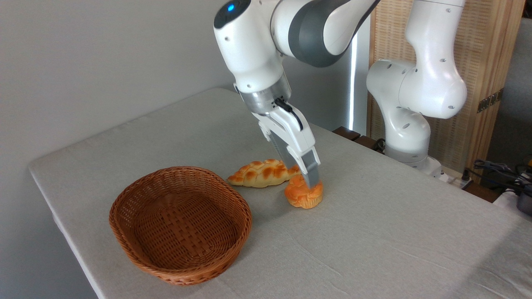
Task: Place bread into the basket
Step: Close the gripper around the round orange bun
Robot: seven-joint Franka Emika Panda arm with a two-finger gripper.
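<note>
Bread (302, 196) sits on table (374, 232), touching braided loaf (262, 173) at its 10 o'clock. Gripper (309, 182) tips at bun's top; grip state: open. Basket (180, 223) at 8 o'clock, empty. Grasp, lift, drop remain.

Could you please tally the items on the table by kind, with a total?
Bread pieces: 2, the round bun and the braided loaf
Baskets: 1, the wicker basket, nothing in it
Total: 3
</note>
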